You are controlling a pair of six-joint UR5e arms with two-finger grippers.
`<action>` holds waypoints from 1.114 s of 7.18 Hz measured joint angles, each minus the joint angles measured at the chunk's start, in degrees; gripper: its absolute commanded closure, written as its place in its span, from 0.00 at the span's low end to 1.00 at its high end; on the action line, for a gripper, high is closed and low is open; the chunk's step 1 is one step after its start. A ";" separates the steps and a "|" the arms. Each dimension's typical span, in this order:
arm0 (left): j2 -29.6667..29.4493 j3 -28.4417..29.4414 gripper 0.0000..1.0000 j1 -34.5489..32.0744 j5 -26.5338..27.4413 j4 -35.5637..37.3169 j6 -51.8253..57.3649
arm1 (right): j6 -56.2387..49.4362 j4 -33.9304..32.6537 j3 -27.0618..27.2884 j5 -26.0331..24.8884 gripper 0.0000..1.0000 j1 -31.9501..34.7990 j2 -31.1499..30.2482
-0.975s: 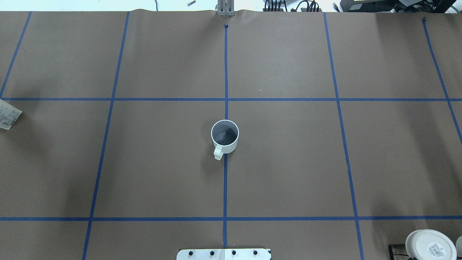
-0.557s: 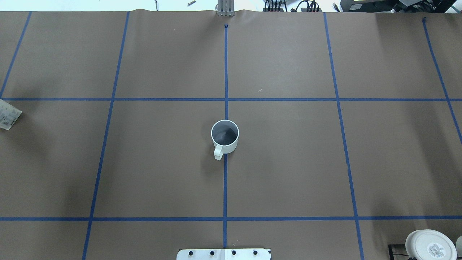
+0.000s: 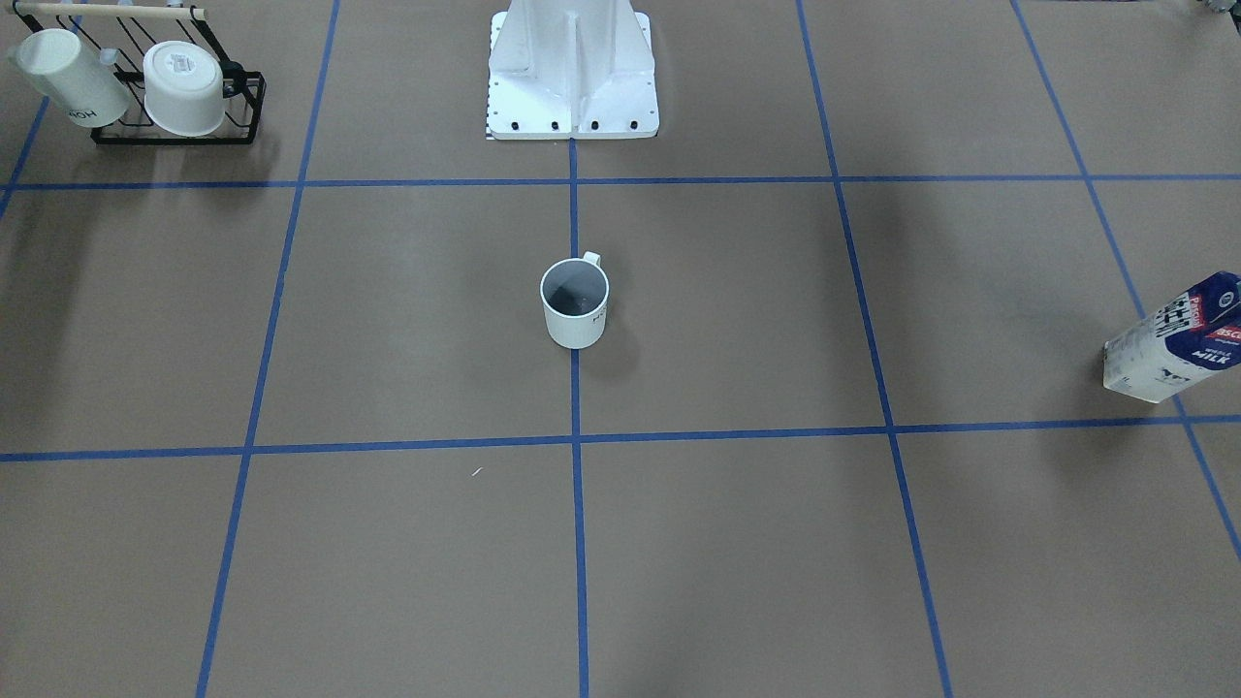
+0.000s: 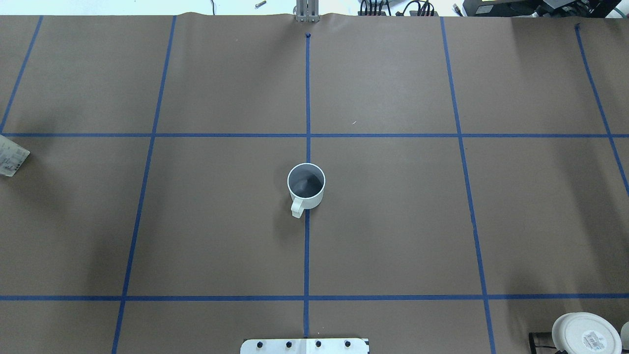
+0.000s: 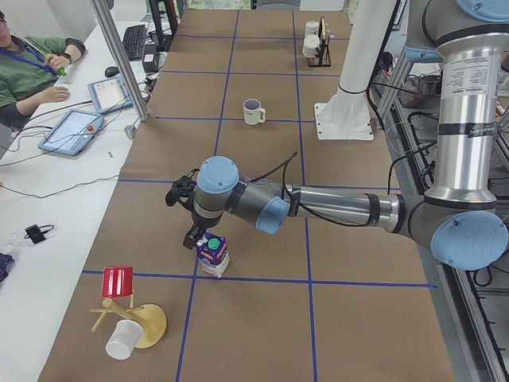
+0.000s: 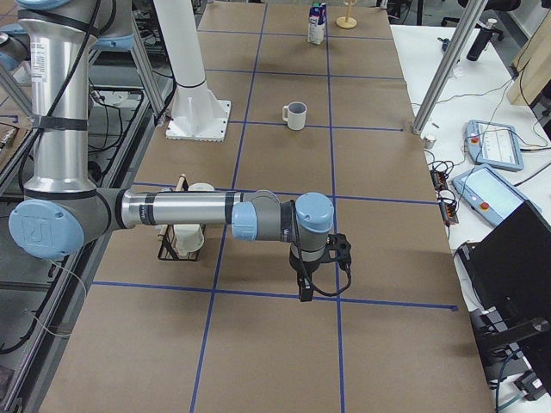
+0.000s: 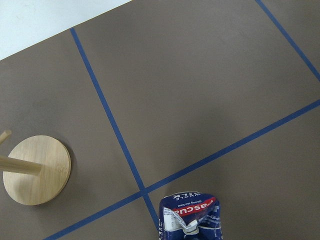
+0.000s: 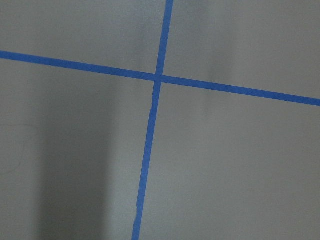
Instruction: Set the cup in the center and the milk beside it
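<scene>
A: Item 1, cup (image 4: 305, 186) – loc?
B: Upright in center (image 4: 393, 206) of table, on mid tape line (image 4: 306, 255), handle twd robot base (image 4: 304, 345).
A: Item 2, milk (image 5: 213, 255)?
B: Upright at table's far left end, by a tape crossing (image 7: 144, 191), well apart from cup.
A: L gripper (image 5: 195, 239)?
B: Just beside milk's top. Touching or not – can't tell, but released.
A: R gripper (image 6: 306, 288)?
B: Well above a tape line nr right end. Released too.
</scene>
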 measured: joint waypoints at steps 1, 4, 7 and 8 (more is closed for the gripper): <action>-0.03 1.70 0.02 1.03 0.10 -2.12 -0.43 | 0.01 0.02 -0.03 0.01 0.00 -0.02 -0.01; -0.05 7.22 0.03 4.04 0.11 -8.73 -1.14 | 0.01 0.11 -0.11 -0.04 0.00 -0.04 -0.06; -0.19 8.53 0.59 6.69 0.07 -9.38 -1.36 | 0.01 0.20 -0.16 -0.06 0.00 -0.04 -0.11; -0.21 9.08 0.82 6.99 0.06 -9.43 -1.35 | 0.00 0.24 -0.19 -0.06 0.00 -0.04 -0.12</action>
